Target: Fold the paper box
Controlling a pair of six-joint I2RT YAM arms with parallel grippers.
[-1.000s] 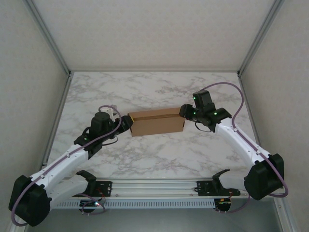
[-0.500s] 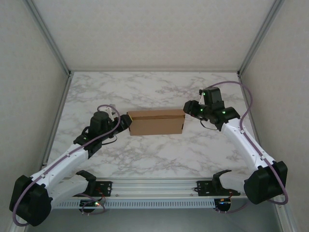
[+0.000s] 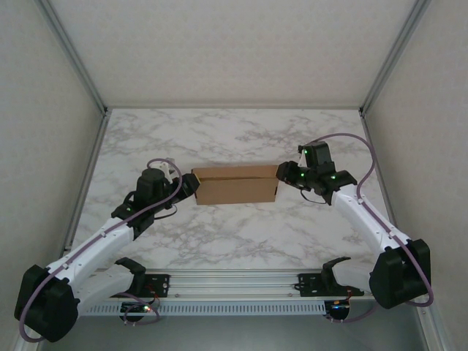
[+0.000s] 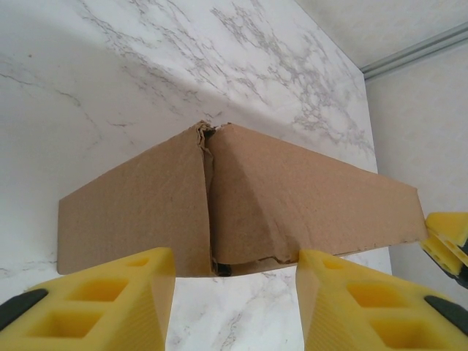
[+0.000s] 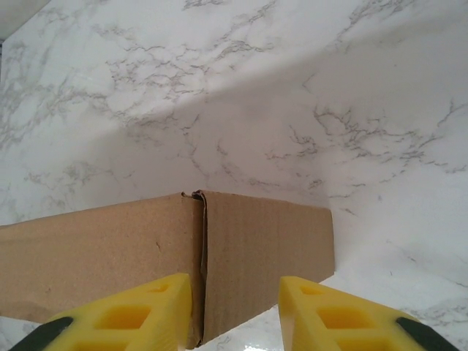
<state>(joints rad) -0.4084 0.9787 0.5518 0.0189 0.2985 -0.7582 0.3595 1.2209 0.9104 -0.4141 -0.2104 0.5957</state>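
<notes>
box: box (image 3: 236, 184) lies mid-table on the marble table (image 3: 219, 139), long side running left to right; reads as a raised brown shape with upright sides
left gripper: left gripper (image 3: 191, 185) sits at the box's left end; jaws apart, and the wrist view shows the box corner just ahead of the gap between the yellow fingers (image 4: 110, 292); not clamped on anything
right gripper: right gripper (image 3: 281, 174) sits at the box's right end; jaws apart, box corner just ahead of the gap; no grip on the cardboard
left end: left seam (image 4: 208, 190), where two panels meet, is crumpled at the top and gapes a little lower down
right end: right seam (image 5: 202, 270) is straighter, only a thin dark slit
step: looks like the finishing stage, main folds done and the ends being closed or squared up
progress: near complete by my read; the left end looks least tidy
next move: likely needs both ends pressed inward together, square to the cardboard
care: a push from one side alone could slide the box; too much force could buckle a corner
</notes>
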